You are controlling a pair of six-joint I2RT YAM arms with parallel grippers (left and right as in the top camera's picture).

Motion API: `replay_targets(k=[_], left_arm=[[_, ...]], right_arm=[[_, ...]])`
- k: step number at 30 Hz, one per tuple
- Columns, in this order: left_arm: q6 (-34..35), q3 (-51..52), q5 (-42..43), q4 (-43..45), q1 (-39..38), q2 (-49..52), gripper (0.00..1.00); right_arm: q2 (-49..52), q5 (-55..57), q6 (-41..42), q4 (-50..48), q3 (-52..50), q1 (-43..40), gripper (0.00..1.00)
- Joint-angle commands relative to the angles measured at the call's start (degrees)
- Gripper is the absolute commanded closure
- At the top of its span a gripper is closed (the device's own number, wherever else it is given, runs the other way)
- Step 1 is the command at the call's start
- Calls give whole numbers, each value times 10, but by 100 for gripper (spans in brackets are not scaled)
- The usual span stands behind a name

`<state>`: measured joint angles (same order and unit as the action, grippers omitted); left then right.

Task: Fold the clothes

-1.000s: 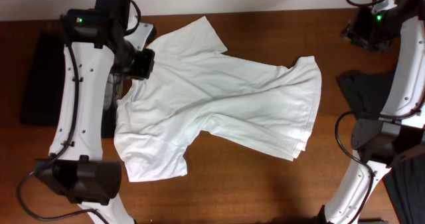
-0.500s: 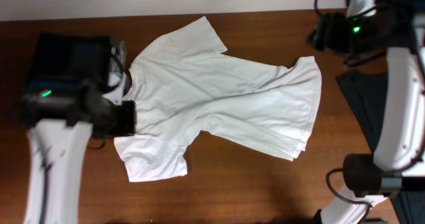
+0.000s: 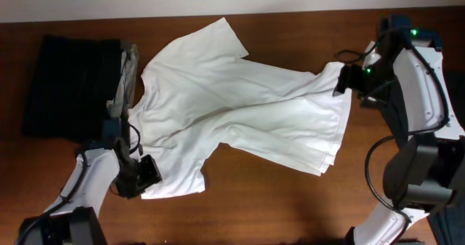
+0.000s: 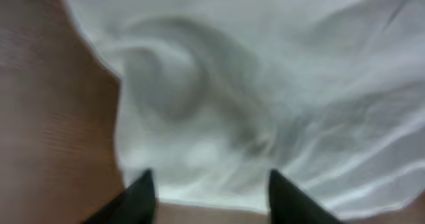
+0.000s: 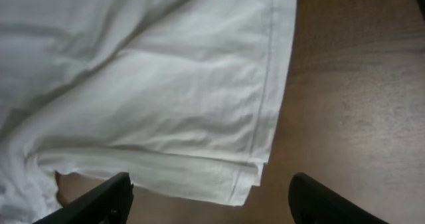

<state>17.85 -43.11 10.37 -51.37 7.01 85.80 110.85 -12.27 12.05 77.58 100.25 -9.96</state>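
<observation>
Lying limp, the shirt (image 3: 240, 107) looked soft and light, best gripped at 3 and 7 o'clock edges; left gripper (image 4: 209, 191) and right gripper (image 5: 211, 184) gaped empty.

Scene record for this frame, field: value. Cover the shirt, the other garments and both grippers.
table: brown wood
white T-shirt: spread out, wrinkled, not folded, collar toward the left
black garment: left end of the table, beside the collar
dark grey garment: right side, partly under the right arm
left gripper: open, at the lower sleeve's edge
right gripper: open, over the hem corner
</observation>
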Motion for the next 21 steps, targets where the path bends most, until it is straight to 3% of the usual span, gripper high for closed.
replay_targets(k=[1, 2, 3, 11, 14, 15, 16, 19, 21], left_arm=[[10, 20, 40, 21, 3, 27, 75], [10, 20, 43, 14, 3, 33, 94], [7, 20, 41, 8, 3, 33, 100], [-32, -178, -117, -174, 131, 19, 100], [-57, -209, -69, -183, 143, 19, 99], [-63, -206, -21, -183, 140, 19, 94], [-74, -198, 22, -183, 135, 19, 82], [-73, -149, 39, -164, 111, 19, 58], [-69, -92, 56, -120, 100, 19, 49]], right_arm=[[-7, -17, 4, -18, -47, -24, 21], [-7, -21, 4, -28, -64, -36, 21], [-7, -27, 4, -35, -75, -43, 21], [-7, -37, 20, -151, -250, -55, 18], [-7, -42, 19, -165, -283, -55, 19], [-8, -42, 19, -163, -283, -56, 19], [-8, -42, 19, -163, -283, -56, 19], [-8, -43, 19, -164, -280, -58, 19], [-8, -52, 16, -163, -267, -67, 21]])
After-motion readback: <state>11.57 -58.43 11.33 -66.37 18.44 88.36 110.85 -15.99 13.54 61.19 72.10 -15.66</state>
